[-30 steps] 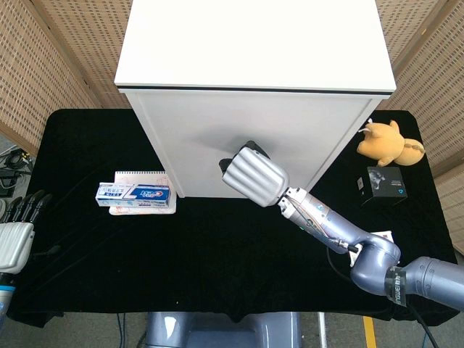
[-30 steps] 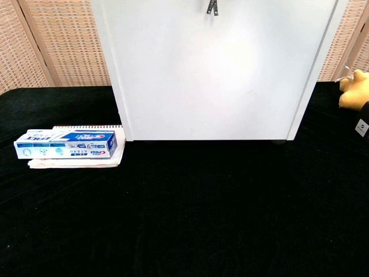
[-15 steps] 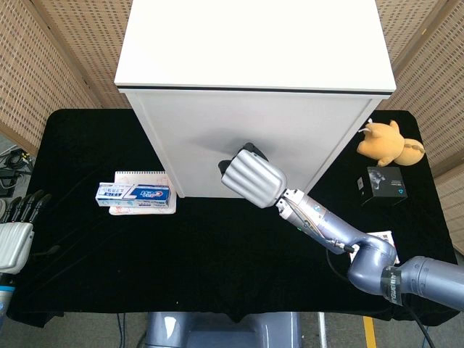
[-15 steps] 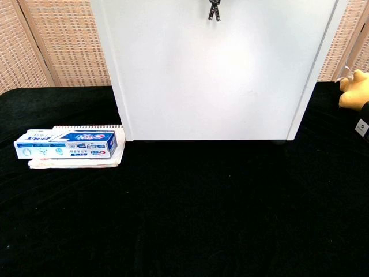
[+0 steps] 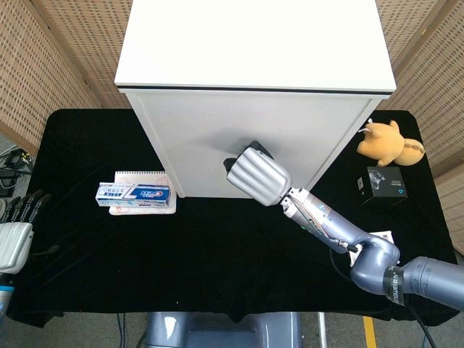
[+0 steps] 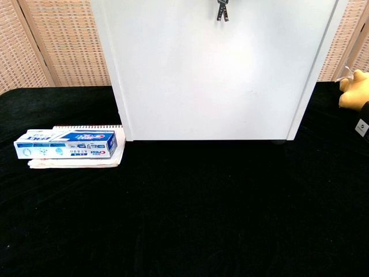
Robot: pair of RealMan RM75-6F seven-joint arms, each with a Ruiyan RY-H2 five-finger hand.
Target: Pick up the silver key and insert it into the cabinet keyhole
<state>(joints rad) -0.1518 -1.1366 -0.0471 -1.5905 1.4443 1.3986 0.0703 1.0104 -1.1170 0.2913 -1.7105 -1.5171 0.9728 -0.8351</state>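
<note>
Shifting slightly rightward along the front of the tall white cabinet since the earlier frames, the right hand is raised against the cabinet's front panel with its ribbed silver back toward the head camera; its fingers are hidden behind it, so whether it grasps anything cannot be told. In the chest view, small dark keys dangle at the top edge of the picture against the cabinet front, further right than before; the silver key itself cannot be made out. At the table's left edge the left hand rests apart from everything, dark fingers extended and holding nothing. A blue-and-white toothpaste box lies on a spiral notebook left of the cabinet. Near the black-clothed table's right edge sit a yellow plush toy and a small black box.
</note>
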